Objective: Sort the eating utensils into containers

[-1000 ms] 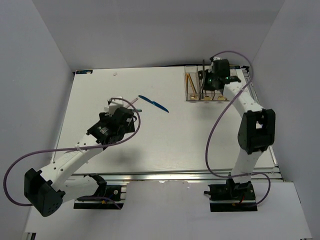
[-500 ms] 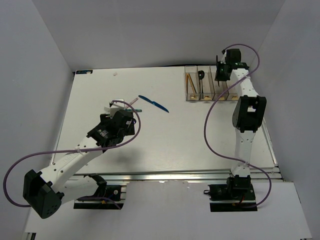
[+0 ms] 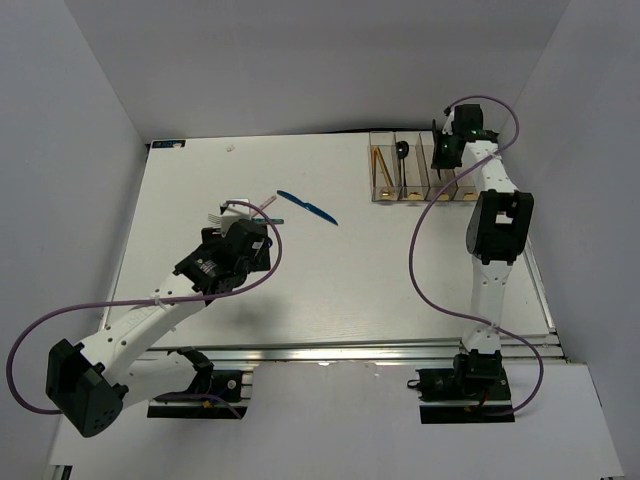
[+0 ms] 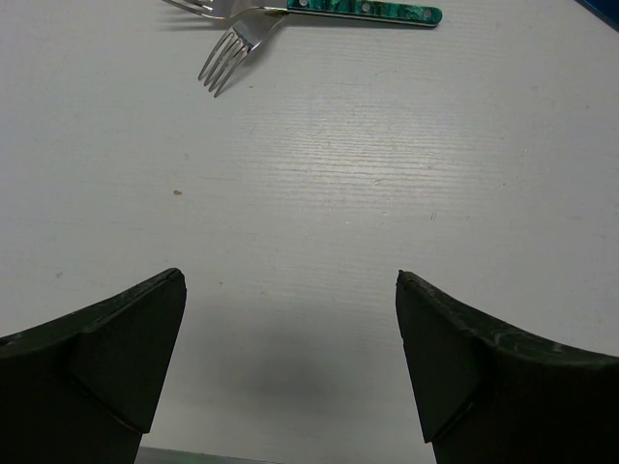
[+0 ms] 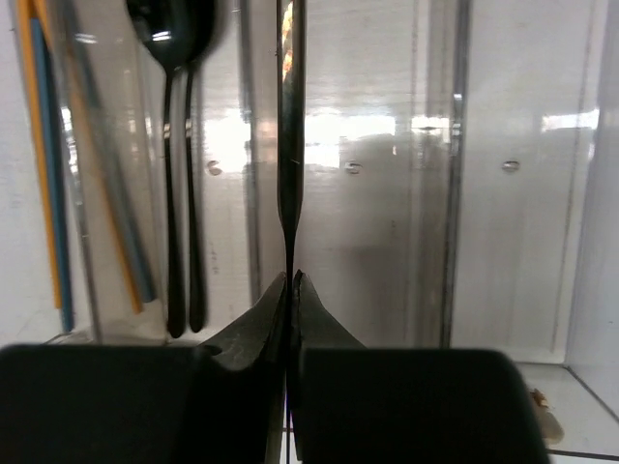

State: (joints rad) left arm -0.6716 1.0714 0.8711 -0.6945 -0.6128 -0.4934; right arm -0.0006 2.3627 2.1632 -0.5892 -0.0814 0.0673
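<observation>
Containers (image 5: 455, 193) stand at the counter's (image 4: 338, 193) far right, with chopsticks (image 5: 46, 174) in 1 bin and 2 black spoons (image 5: 174, 193) in the next. Above the 3rd bin, the right tool (image 5: 290, 290) is clamped on a slim dark utensil (image 5: 290, 126). A green-handled fork (image 4: 338, 9) and a blue knife (image 3: 307, 207) lie near the left tool (image 4: 290, 358), whose fingers are wide apart.

Four clear bins (image 3: 425, 186) joined in a row stand at the table's far right. Orange and bluish chopsticks (image 5: 46, 164) lie in the leftmost, two black spoons (image 5: 180, 174) in the second. A slim dark utensil (image 5: 289, 135), edge-on, is pinched in the right gripper (image 5: 290, 282) at the third. A blue knife (image 3: 307, 208) lies mid-table, and near it a green-handled fork (image 4: 329, 11) lies crossed with a second fork (image 4: 191, 5)
</observation>
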